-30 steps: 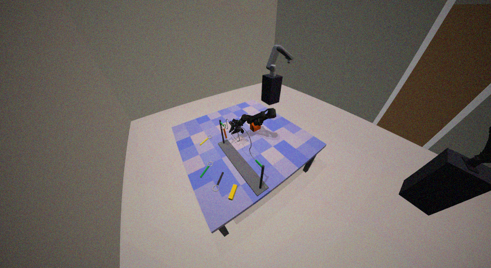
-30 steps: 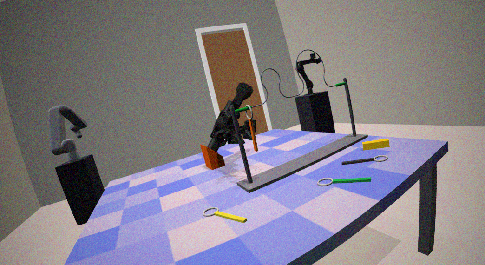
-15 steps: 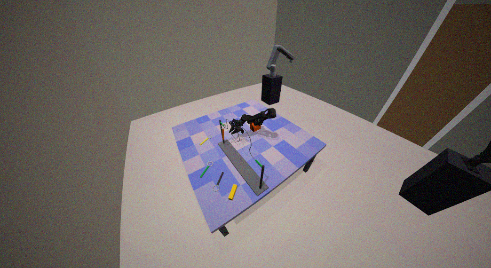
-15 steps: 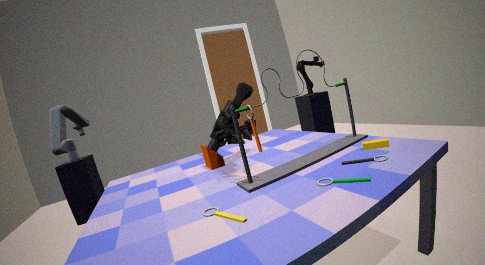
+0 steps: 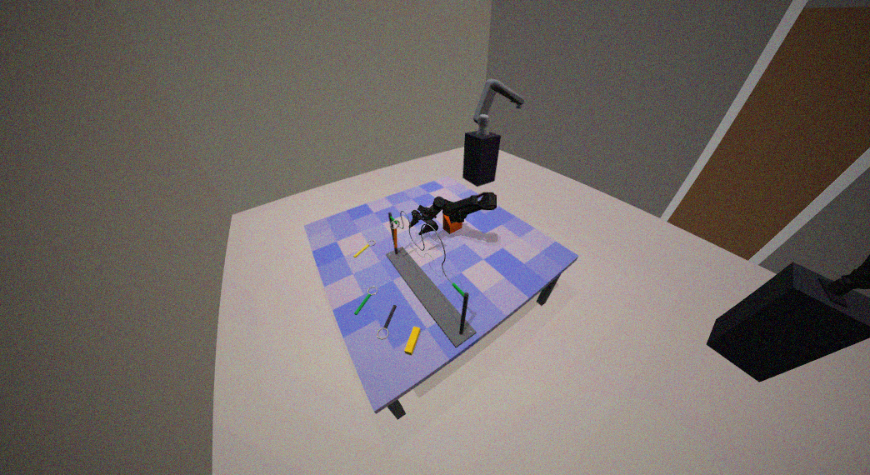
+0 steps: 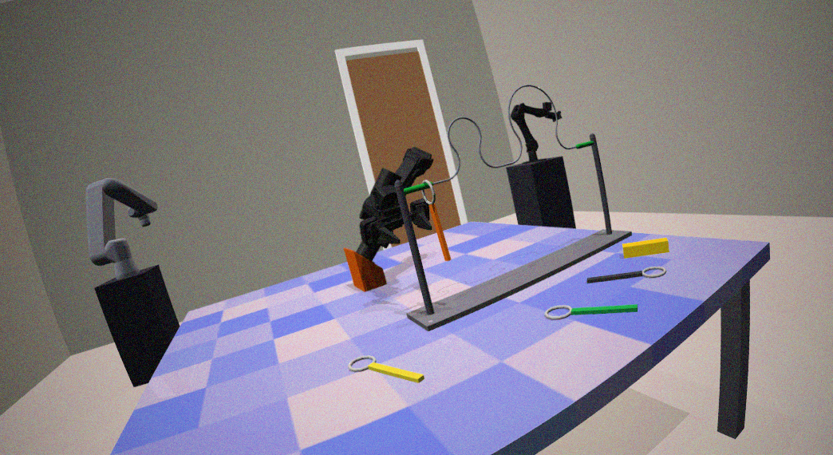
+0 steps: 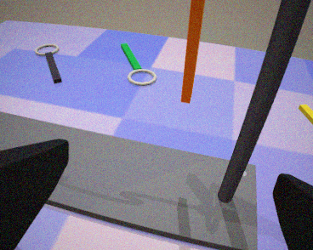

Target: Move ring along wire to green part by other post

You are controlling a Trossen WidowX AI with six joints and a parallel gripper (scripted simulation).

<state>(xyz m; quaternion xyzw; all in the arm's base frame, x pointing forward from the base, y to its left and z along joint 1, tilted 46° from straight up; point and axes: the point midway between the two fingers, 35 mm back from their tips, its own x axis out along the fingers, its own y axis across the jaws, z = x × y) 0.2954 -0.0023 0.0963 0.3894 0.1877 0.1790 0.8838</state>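
The ring [image 6: 428,191] hangs on the green wire part [image 6: 415,187] next to the near post [image 6: 415,251]. Its orange handle [image 6: 440,233] hangs down freely; it also shows in the wrist view [image 7: 194,26] and in the top view [image 5: 395,239]. My gripper [image 6: 411,215] is open and empty, just behind the post and the handle and touching neither. In the wrist view the fingers stand wide apart, with the handle and the post [image 7: 268,77] ahead of them. The thin grey wire [image 6: 478,143] curves on to the green part [image 6: 584,144] at the other post [image 6: 600,183].
The posts stand on a grey base plate [image 6: 524,277]. On the checked table lie a yellow-handled ring [image 6: 387,368], a green-handled ring [image 6: 591,310], a dark-handled ring [image 6: 623,274] and a yellow block [image 6: 645,247]. My arm's orange base [image 6: 364,269] stands behind the plate.
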